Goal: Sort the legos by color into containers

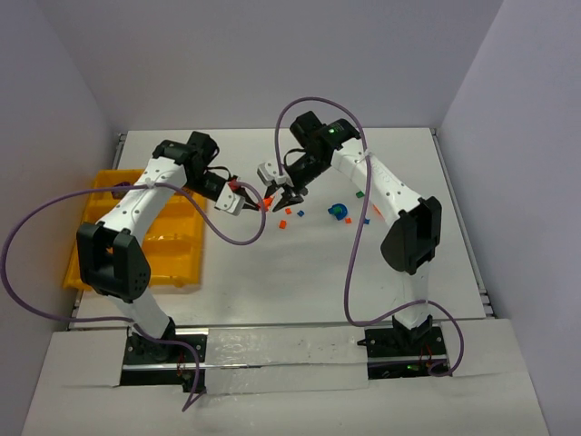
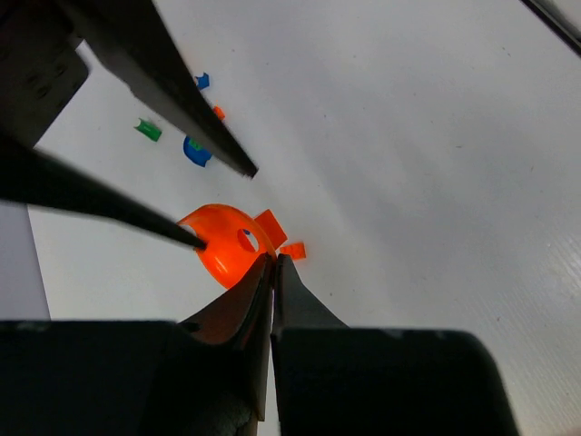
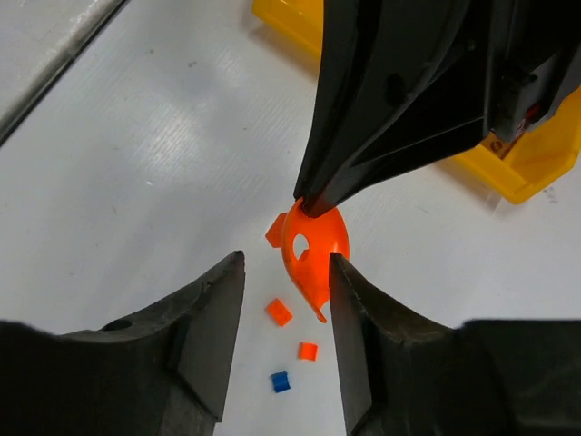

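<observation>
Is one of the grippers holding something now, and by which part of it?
The left gripper is shut on the orange curved piece, pinching its rim. The right gripper stands open on either side of it, not gripping.

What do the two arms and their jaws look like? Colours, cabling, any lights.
Left arm and right arm match: white links, black joint housings, black bases. A purple cable loops loosely along each. The right one shows a green light near its wrist. Jaws are black, tapering to thin points.

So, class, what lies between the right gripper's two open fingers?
An orange curved lego piece, pinched by the shut left gripper, as the right wrist view shows.
</observation>
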`<state>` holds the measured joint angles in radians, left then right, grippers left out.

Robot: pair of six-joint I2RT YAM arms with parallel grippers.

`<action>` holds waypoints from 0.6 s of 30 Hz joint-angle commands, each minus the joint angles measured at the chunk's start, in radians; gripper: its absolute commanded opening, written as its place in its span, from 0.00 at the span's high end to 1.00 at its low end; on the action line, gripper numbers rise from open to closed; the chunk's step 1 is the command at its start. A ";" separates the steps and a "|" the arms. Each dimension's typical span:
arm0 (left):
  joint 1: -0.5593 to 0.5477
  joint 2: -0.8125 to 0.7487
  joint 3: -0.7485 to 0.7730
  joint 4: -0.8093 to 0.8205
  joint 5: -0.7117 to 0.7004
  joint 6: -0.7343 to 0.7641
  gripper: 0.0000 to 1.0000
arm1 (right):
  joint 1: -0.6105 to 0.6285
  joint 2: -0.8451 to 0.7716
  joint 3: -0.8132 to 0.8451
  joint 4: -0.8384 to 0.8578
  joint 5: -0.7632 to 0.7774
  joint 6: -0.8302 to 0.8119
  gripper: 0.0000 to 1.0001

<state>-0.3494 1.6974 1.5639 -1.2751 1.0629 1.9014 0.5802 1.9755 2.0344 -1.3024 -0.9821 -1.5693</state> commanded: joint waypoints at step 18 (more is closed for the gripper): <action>0.105 -0.150 -0.172 0.067 -0.059 -0.150 1.00 | -0.149 -0.267 -0.390 0.522 0.043 0.454 0.00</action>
<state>-0.2879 1.6277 1.4369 -1.2557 1.0068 1.8230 0.4990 1.8087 1.7176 -1.0107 -0.9498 -1.3467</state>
